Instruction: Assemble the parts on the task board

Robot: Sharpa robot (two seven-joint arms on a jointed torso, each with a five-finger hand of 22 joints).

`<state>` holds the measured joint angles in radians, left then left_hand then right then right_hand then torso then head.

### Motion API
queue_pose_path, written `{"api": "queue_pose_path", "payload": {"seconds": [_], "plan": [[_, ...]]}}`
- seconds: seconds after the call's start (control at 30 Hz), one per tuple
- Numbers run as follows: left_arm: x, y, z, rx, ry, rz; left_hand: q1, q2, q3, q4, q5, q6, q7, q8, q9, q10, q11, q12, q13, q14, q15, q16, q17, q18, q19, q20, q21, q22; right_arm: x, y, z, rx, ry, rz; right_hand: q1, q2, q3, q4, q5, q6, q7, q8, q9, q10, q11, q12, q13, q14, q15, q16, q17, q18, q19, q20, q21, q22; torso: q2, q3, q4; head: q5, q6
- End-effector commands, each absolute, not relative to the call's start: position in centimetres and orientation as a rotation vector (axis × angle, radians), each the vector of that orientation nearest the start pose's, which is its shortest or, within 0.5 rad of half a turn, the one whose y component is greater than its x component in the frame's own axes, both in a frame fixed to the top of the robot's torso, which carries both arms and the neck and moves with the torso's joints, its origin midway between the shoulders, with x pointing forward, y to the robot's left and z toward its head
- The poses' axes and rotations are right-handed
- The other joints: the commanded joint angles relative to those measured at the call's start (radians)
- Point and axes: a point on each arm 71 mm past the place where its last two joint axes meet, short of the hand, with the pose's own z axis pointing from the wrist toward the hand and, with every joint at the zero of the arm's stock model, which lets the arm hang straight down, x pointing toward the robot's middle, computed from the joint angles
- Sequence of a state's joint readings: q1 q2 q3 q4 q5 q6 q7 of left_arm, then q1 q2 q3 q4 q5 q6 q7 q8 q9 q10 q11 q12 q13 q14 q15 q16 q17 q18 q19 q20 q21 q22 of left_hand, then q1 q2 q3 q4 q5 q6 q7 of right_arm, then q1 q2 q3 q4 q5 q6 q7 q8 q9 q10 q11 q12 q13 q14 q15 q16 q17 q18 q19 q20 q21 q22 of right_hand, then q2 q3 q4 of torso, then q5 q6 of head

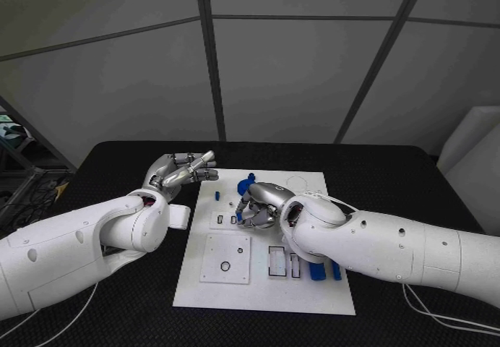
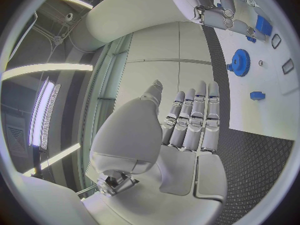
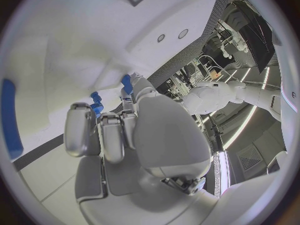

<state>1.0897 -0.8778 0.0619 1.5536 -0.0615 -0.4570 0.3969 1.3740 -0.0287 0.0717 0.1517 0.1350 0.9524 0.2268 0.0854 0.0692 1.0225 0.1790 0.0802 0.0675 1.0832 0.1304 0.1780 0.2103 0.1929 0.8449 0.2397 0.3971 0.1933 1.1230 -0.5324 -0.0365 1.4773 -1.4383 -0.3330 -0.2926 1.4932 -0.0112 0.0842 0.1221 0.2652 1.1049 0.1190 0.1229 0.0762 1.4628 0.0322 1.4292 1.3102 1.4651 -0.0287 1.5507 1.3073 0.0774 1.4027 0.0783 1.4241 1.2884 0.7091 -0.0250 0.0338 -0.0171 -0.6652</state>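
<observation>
Your right hand is curling down over the board, fingers together near a small blue part; you cannot tell if it is holding it. Your left hand is waiting beside the board with nothing in it, fingers apart.

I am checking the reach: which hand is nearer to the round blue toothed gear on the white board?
Right. The right hand is just beside the blue gear; the left hand hovers off the board's edge.

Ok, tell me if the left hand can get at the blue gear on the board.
Probably yes: the left hand is open beside the task board, and the blue gear lies uncovered; the right hand works nearby.
</observation>
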Motion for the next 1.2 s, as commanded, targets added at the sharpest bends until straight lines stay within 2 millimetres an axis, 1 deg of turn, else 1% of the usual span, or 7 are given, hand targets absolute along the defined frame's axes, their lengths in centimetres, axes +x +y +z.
{"api": "queue_pose_path", "payload": {"seconds": [0.03,0.3,0.6,1.0,1.2], "plan": [[48.08,22.65,-18.96,-1.155,1.328,-1.429,0.003,0.010,0.000,-0.003,-0.003,0.006,0.002,-0.004,0.001,-0.001,-0.002,-0.002,0.000,-0.007,-0.002,-0.003,0.001,-0.011,-0.010,0.000,-0.004,-0.001,46.27,-6.12,-21.84,-0.140,1.778,0.759,-0.005,0.002,0.007,0.000,0.003,0.013,-0.008,0.003,0.004,-0.003,-0.002,-0.006,0.099,0.094,-0.008,0.000,0.211,-0.017,-0.003,-0.004,-0.001,-0.001,0.000,0.0000,0.0004,-0.001,-0.002],[48.08,22.65,-18.96,-1.155,1.328,-1.428,0.003,0.010,0.000,-0.003,-0.003,0.006,0.002,-0.004,0.001,-0.001,-0.002,-0.002,0.000,-0.007,-0.002,-0.003,0.001,-0.011,-0.010,0.000,-0.004,-0.001,46.35,-6.17,-22.08,-0.144,1.789,0.744,-0.010,-0.002,0.007,0.001,0.002,0.012,-0.007,0.003,0.004,-0.005,-0.002,-0.009,0.097,0.094,-0.008,-0.001,0.209,-0.016,-0.005,-0.004,-0.003,-0.004,0.000,-0.0004,0.0010,0.000,-0.005],[48.09,22.67,-18.97,-1.155,1.328,-1.428,0.003,0.010,0.000,-0.003,-0.003,0.006,0.002,-0.004,0.001,-0.001,-0.002,-0.002,0.000,-0.007,-0.002,-0.003,0.001,-0.011,-0.010,0.000,-0.004,-0.001,46.36,-6.22,-22.35,-0.149,1.806,0.731,-0.016,-0.006,0.008,0.003,0.000,0.007,-0.005,0.000,0.003,-0.008,-0.001,-0.012,0.094,0.093,-0.007,-0.001,0.208,-0.015,-0.007,-0.003,-0.005,-0.007,0.000,-0.0001,-0.0005,0.001,-0.008],[48.10,22.67,-18.98,-1.155,1.328,-1.427,0.003,0.010,0.000,-0.003,-0.003,0.006,0.002,-0.004,0.001,-0.001,-0.002,-0.002,0.000,-0.007,-0.002,-0.003,0.001,-0.011,-0.010,0.000,-0.004,-0.001,46.24,-6.25,-22.56,-0.170,1.830,0.706,-0.023,-0.010,0.010,0.006,-0.001,0.000,-0.003,-0.004,0.001,-0.012,0.002,-0.017,0.089,0.093,-0.005,-0.002,0.206,-0.015,-0.008,-0.002,-0.006,-0.009,0.000,-0.0003,0.0005,0.001,-0.012],[48.12,22.67,-18.99,-1.155,1.328,-1.427,0.003,0.010,0.000,-0.003,-0.003,0.006,0.002,-0.004,0.001,-0.001,-0.002,-0.002,0.000,-0.007,-0.002,-0.003,0.001,-0.011,-0.010,0.000,-0.004,-0.001,46.21,-6.25,-22.60,-0.175,1.835,0.700,-0.029,-0.019,0.012,0.006,0.002,-0.009,0.001,-0.009,-0.002,-0.020,0.005,-0.026,0.081,0.092,-0.003,-0.004,0.202,-0.014,-0.013,0.000,-0.010,-0.016,-0.001,-0.0004,-0.0001,0.001,-0.013]]}}
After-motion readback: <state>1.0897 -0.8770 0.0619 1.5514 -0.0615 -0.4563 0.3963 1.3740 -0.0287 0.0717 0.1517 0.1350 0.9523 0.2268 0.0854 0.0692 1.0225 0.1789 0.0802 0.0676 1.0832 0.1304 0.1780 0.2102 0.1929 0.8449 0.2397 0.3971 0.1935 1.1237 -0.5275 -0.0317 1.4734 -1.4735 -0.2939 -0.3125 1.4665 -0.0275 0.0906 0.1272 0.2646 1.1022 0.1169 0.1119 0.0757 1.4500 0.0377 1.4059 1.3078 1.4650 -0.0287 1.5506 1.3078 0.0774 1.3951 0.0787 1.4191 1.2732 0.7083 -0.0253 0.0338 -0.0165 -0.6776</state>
